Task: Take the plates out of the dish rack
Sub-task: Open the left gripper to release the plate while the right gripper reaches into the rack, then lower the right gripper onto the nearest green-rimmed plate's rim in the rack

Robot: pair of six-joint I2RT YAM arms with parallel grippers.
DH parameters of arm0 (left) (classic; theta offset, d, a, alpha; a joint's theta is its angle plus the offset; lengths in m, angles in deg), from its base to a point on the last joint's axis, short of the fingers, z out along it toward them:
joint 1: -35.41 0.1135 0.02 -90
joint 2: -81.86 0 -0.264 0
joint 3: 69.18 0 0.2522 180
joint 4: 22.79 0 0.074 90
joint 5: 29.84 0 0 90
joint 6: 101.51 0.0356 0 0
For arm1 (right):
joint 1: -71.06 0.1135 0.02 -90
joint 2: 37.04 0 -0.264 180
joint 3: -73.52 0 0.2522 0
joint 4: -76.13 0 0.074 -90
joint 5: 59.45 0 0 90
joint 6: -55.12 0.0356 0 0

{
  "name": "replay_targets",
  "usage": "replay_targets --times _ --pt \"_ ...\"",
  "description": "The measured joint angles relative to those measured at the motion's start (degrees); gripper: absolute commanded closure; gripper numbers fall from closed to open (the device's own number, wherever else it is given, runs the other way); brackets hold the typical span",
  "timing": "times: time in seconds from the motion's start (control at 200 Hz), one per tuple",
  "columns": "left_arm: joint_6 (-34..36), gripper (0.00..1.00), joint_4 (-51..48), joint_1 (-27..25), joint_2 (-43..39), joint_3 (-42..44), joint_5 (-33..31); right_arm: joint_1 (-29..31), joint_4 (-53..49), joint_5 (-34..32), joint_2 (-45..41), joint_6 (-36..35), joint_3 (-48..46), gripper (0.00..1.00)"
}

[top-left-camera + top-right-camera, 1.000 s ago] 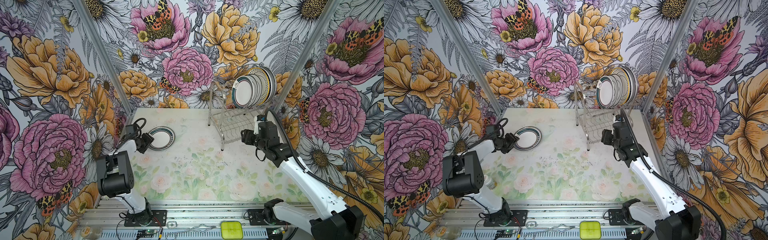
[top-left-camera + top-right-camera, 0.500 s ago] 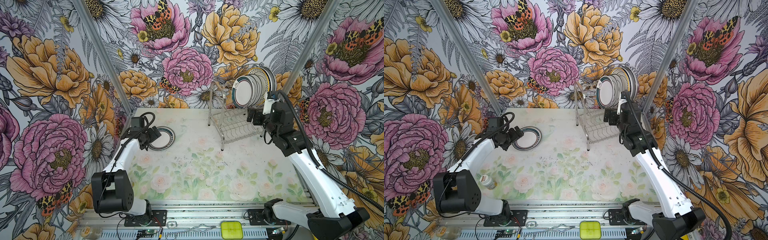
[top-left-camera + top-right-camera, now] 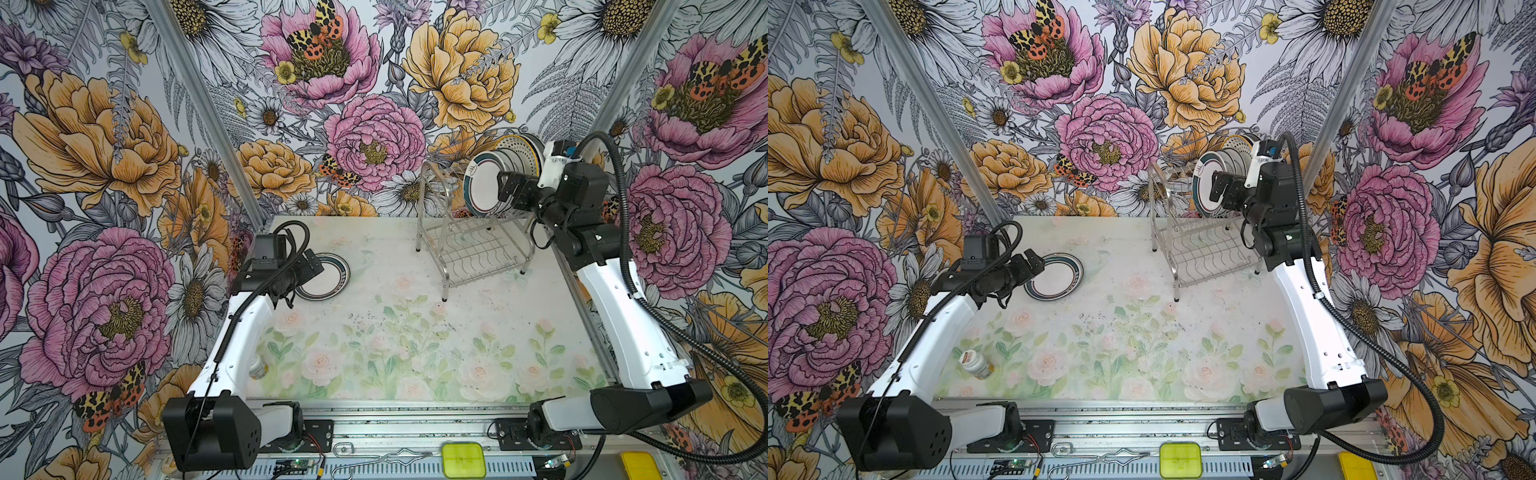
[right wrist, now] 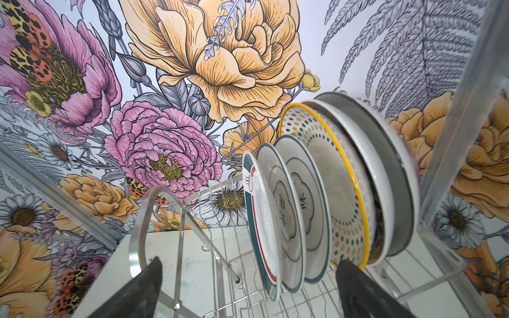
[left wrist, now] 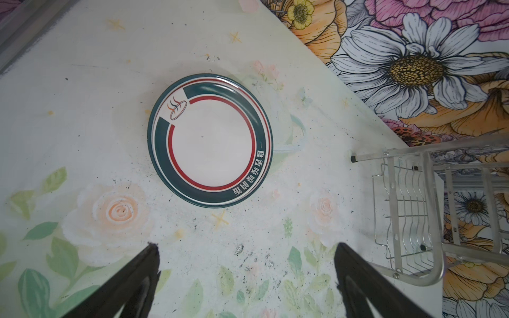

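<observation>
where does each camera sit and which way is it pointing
Top views: high over the front, facing down and back at the table; both arms, left gripper and right gripper show.
Left wrist: on the left arm, facing down at the flat plate; its open fingers show.
Right wrist: on the right arm, facing the upright plates in the rack; its open fingers show.
Shared: left wrist and both top views show flat plate and rack.

I find the dish rack (image 3: 469,245) at the back right of the table (image 3: 415,332), plates (image 3: 482,187) standing on edge in its upper level toward the right end, 1 flat plate (image 3: 328,278) on the table at back left, well apart from the rack, a small bottle (image 3: 976,365) near the front left
</observation>
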Motion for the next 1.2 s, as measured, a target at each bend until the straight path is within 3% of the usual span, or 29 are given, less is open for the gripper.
replay_targets --times 0.3,0.796,1.201 --pt "-0.4 0.01 -0.9 -3.0 -1.8 1.4 0.2 -1.6 -0.4 7.7 5.4 4.5 2.8 0.00" --pt "-0.6 0.01 -0.9 -3.3 -1.9 1.4 0.2 -2.0 -0.6 9.9 6.5 5.9 3.8 0.04" --pt "-0.5 0.01 -0.9 -3.3 -1.9 1.4 0.2 -2.0 -0.8 10.5 9.4 5.7 5.0 0.23"
